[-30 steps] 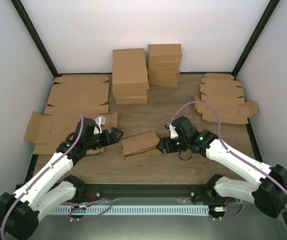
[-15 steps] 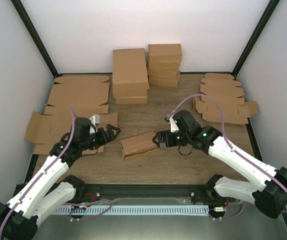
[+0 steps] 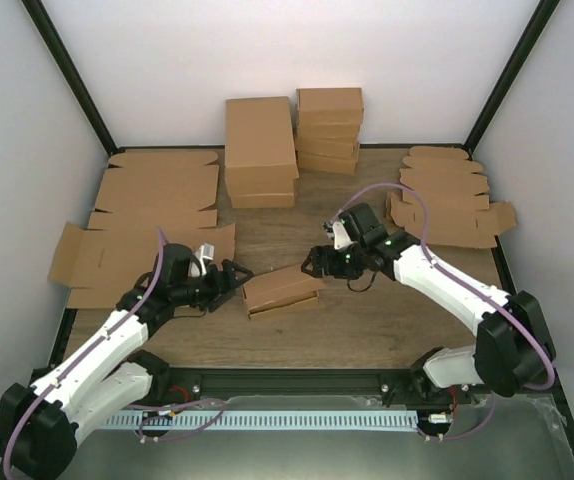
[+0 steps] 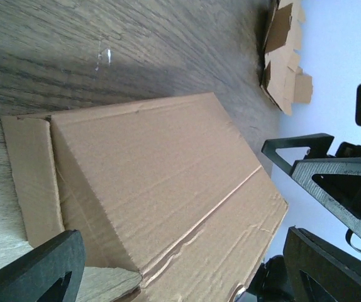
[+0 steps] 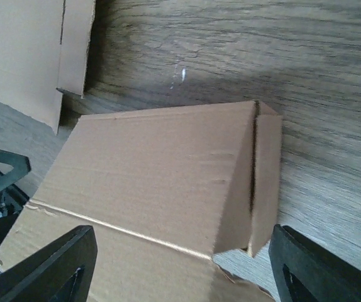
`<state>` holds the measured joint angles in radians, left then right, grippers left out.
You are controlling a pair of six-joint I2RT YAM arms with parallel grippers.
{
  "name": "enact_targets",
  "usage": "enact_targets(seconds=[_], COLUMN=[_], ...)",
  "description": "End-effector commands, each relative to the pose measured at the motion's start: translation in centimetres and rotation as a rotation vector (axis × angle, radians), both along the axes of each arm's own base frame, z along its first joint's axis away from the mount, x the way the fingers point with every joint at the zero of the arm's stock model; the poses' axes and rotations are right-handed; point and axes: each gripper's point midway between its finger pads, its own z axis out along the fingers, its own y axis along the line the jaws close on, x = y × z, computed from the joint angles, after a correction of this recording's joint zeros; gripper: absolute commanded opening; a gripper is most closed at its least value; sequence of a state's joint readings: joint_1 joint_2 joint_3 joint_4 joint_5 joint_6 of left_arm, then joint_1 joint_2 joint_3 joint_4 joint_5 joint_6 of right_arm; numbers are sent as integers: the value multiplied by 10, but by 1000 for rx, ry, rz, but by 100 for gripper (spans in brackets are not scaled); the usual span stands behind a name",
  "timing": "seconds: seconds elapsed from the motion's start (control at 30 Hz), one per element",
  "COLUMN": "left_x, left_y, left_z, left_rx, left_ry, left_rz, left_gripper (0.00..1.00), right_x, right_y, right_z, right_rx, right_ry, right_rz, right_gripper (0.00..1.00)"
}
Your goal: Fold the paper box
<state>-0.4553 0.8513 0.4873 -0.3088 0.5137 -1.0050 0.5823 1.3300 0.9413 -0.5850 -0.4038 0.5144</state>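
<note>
Top external view: a wood-grain bench (image 3: 367, 320) sits inside a booth of plain white walls (image 3: 267, 60), with black frame posts (image 3: 67, 70) running up the 2 rear corners and a dark rail (image 3: 287, 384) along the near edge. At the back stand 2 stacks of made-up brown cartons, a larger stack (image 3: 260, 150) and a smaller one (image 3: 329, 128) just beside it. Flat cardboard blanks (image 3: 147, 215) cover the bench's left side, and a second pile of blanks (image 3: 447, 205) lies at the right rear. The paper box (image 3: 282, 288) rests near the middle of the bench, slightly askew, its top panel sloping and a short end flap lying out on the wood. The left hand (image 3: 233, 275) is at the box's left end with its fingers spread wide; the right hand (image 3: 312, 264) is at the right end, also spread. In both wrist views the black fingers flank the cardboard without closing on it; I cannot tell if the tips touch.
</note>
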Motion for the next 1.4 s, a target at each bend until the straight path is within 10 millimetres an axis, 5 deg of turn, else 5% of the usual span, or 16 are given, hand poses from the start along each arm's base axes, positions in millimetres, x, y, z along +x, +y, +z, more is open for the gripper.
enact_targets(seconds=[0.0,0.2,0.53,0.7,1.13,1.37], left_x=[0,-5,-7,-8,-10,-11], left_y=[-11,-15,-21,-23,-23,-17], left_z=[5,-16,-26,-29,-42,-48], left_rx=[-72,-81,-87,-87,-62,10], left_ry=[-1,64,78,86,99,96], left_rz=[-23,-25,-39,-43,-42,-56], left_gripper=[88,79,71,66,60,58], right_x=[9,7,-1,0,-9,-5], right_y=[19,25,22,17,29,12], right_z=[15,4,-19,-24,-29,-42], right_rx=[100,142,135,106,190,84], right_ry=[-5,42,96,89,152,108], right_rz=[19,9,-8,-26,3,-36], right_gripper=[77,74,71,78,70,67])
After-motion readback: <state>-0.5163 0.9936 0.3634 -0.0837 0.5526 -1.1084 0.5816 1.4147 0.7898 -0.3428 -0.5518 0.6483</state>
